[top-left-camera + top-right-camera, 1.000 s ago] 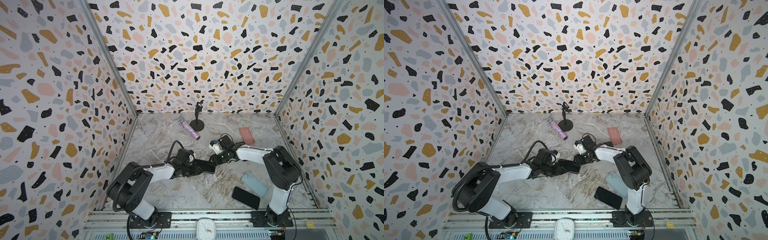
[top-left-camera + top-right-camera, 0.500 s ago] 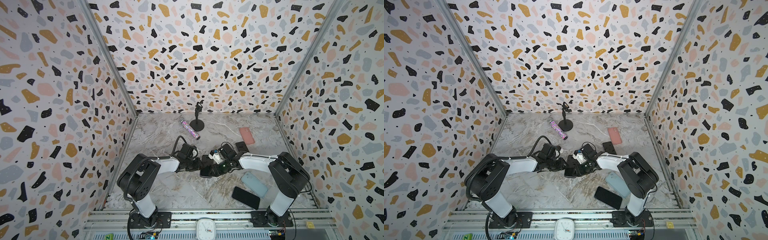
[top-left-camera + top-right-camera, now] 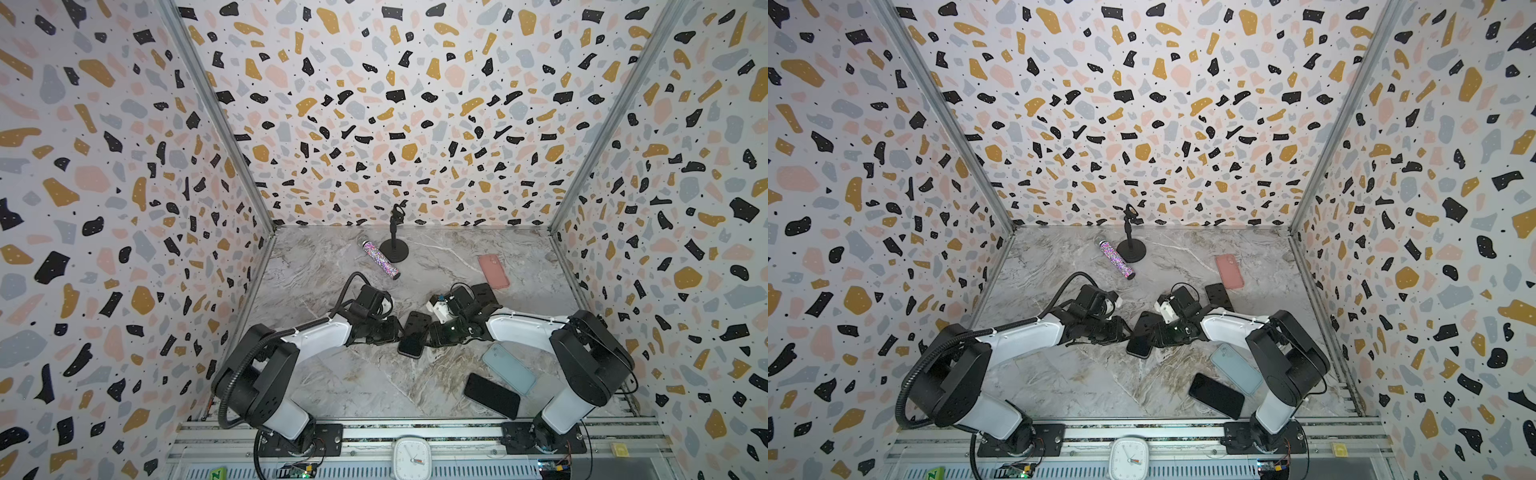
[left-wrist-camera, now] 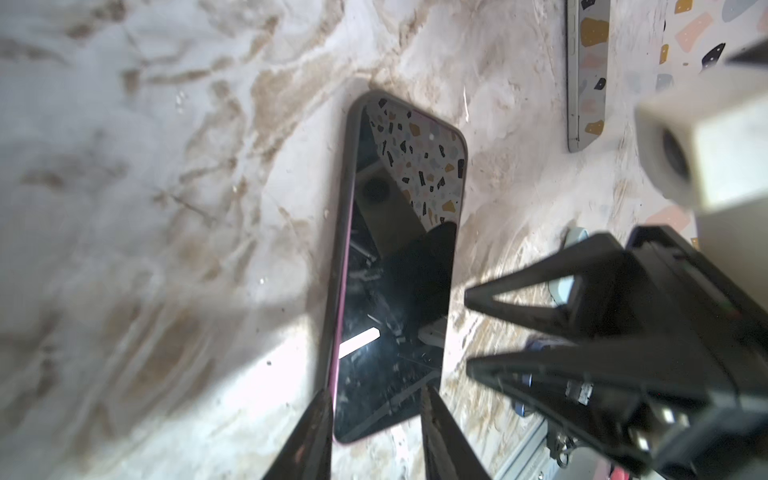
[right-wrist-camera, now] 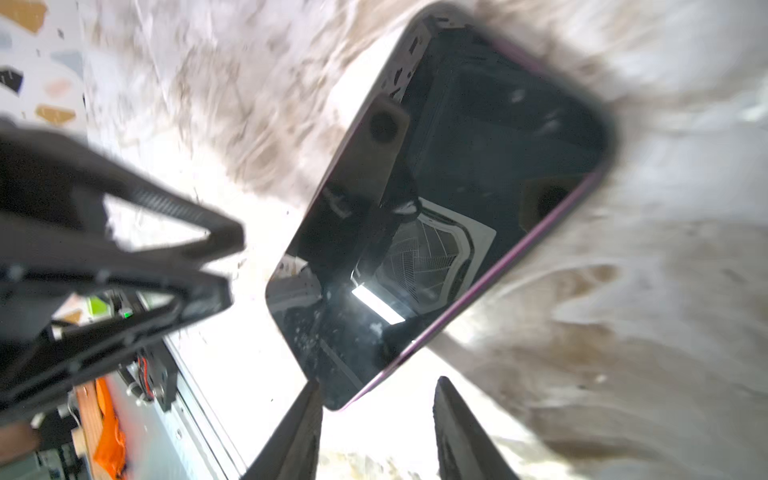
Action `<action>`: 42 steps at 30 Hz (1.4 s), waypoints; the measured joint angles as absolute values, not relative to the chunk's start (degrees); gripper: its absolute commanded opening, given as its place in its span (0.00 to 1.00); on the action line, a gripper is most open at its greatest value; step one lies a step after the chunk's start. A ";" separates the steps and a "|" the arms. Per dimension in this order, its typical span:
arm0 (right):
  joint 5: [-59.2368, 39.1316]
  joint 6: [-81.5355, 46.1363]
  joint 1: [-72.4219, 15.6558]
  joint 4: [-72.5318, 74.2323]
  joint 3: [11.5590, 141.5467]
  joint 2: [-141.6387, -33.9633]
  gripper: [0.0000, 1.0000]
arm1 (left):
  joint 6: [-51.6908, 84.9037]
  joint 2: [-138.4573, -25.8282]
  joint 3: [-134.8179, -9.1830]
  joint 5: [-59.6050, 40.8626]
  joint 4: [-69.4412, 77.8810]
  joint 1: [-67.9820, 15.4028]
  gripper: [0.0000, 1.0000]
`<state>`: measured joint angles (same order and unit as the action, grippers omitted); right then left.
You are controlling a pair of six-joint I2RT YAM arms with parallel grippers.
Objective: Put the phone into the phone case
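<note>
Phone (image 3: pixel 412 337) screen-up, long axis near-to-far, far end leaning right — grip of left jaws unclear, right jaws parted

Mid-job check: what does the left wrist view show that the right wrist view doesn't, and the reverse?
Only left wrist: the right gripper seen from outside, open, beside the phone, plus a second phone farther off. Only right wrist: the left gripper seen from outside, open, just short of the phone. Both: the dark-screened phone lying on the marble table, purple along one edge.
</note>
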<state>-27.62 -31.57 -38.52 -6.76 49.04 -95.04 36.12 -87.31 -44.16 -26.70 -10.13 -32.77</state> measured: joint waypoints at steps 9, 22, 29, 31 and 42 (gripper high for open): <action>-26.26 -35.31 -38.24 -5.50 49.01 -95.04 0.49 | 36.01 -87.11 -44.16 -26.46 -14.28 -34.63 0.35; -28.86 -40.58 -38.26 -2.63 49.01 -95.33 0.45 | 35.48 -88.53 -44.45 -24.58 -16.62 -35.77 0.25; -29.23 -41.12 -38.48 -1.72 49.01 -96.47 0.45 | 35.16 -89.47 -46.30 -23.24 -16.95 -35.77 0.25; -29.32 -41.12 -38.52 -1.61 49.01 -96.68 0.45 | 35.11 -89.91 -46.96 -22.92 -16.99 -35.77 0.25; -29.61 -41.10 -38.59 -1.37 49.01 -97.45 0.45 | 35.07 -91.59 -47.57 -21.85 -17.06 -36.21 0.21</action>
